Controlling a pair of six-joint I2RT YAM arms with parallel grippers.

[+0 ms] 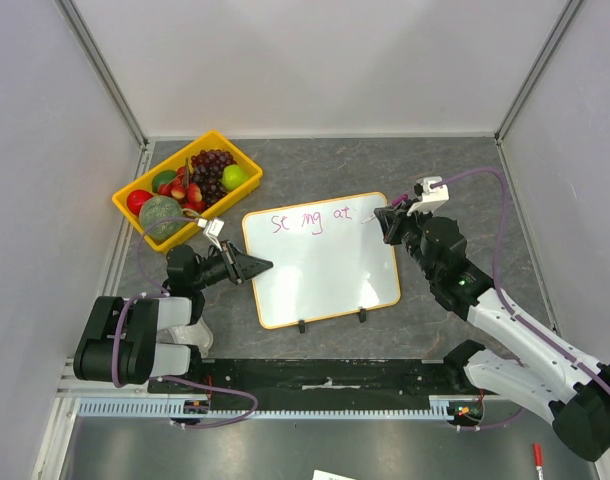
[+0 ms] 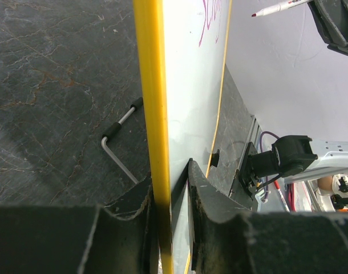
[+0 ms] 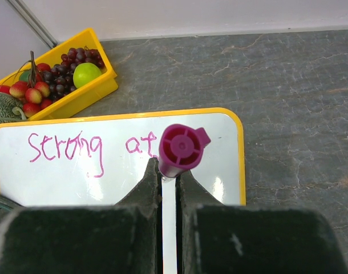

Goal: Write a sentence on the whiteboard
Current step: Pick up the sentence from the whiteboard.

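Low and left of centre in the top view, our left gripper is clamped on the left edge of the rounded-corner white whiteboard with a thin orange-yellow frame. The left wrist view shows its jaws pinching that frame from both sides, so we judge it is steadying the board on the dark grey marbled bench.

Most of the board's lower face is bare. Along its upper edge runs the thin magenta handwritten sentence, which in the right wrist view reads "Strong at" and stops there.

Just right of the last word, at the board's upper right corner, our right gripper is closed narrowly around a white marker with a magenta end cap. Its tip is not touching the surface.

Farther off, at the upper left, sits the yellow plastic fruit tray, clear of the board.

We judge that two words are done, and the rest of the sentence has yet to be written, with room below for a second line.
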